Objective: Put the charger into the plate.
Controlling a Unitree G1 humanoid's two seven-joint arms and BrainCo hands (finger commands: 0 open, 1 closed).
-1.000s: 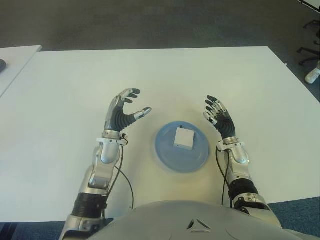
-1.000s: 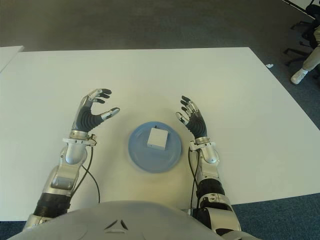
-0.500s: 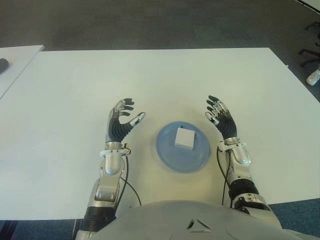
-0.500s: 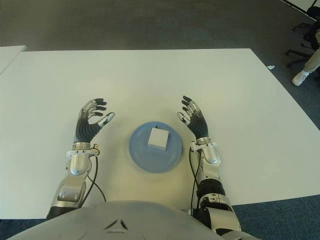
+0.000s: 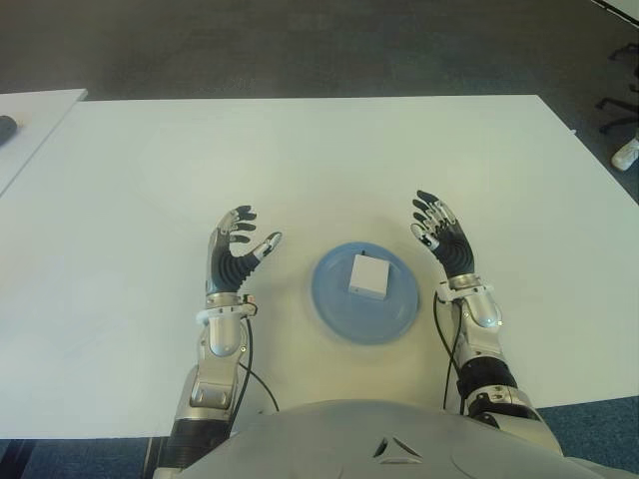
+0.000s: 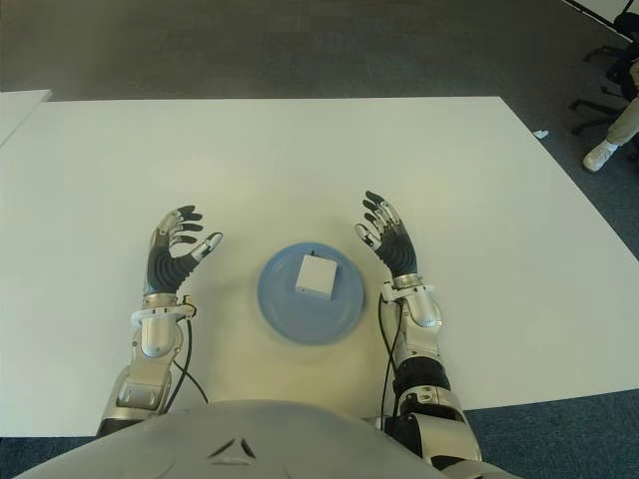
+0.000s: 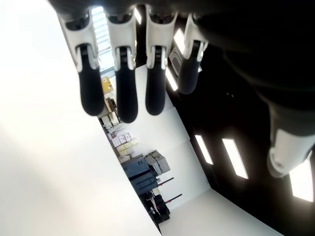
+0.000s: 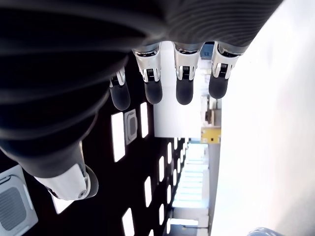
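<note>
Looking down at your white worktop [image 5: 319, 160], you find a round blue plate [image 5: 334, 314] near the front edge, with the white square charger [image 5: 367, 275] lying flat inside it, slightly right of centre. Your left hand [image 5: 234, 257] shows to the plate's left, palm facing inward, fingers loosely spread and holding nothing. Your right hand [image 5: 441, 239] shows to the plate's right, likewise spread and holding nothing, apart from the rim.
</note>
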